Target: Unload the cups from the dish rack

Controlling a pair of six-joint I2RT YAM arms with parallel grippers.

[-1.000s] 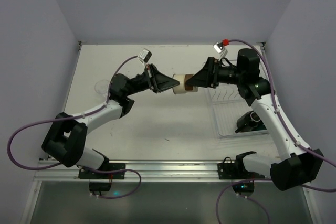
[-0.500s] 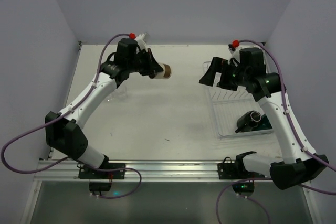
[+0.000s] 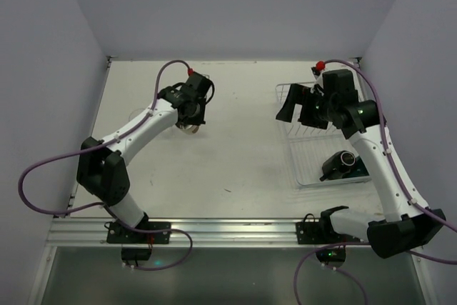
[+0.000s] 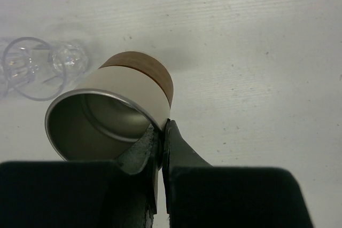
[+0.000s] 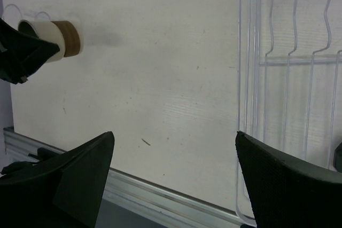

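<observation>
My left gripper [image 4: 163, 126] is shut on the rim of a cream cup [image 4: 123, 100] with a brown base, one finger inside it and one outside. The cup [image 3: 189, 128] hangs tilted just above the table at the back left, beside a clear glass [image 4: 37, 68] that lies there. My right gripper [image 3: 300, 108] is open and holds nothing, hovering over the left edge of the white wire dish rack [image 3: 314, 149]. A dark cup [image 3: 341, 166] lies in the rack's near end. In the right wrist view the cream cup [image 5: 56, 38] shows far left and the rack wires [image 5: 278, 62] on the right.
The metal rail [image 3: 214, 228] runs along the table's near edge, with both arm bases on it. Side walls close in the table on the left and right. The left arm [image 3: 132, 133] stretches diagonally over the table's left part.
The right gripper opened, let go of the cream cup and pulled back to the rack. The left arm carried the cup from the table's middle to the back left and lowered it.
</observation>
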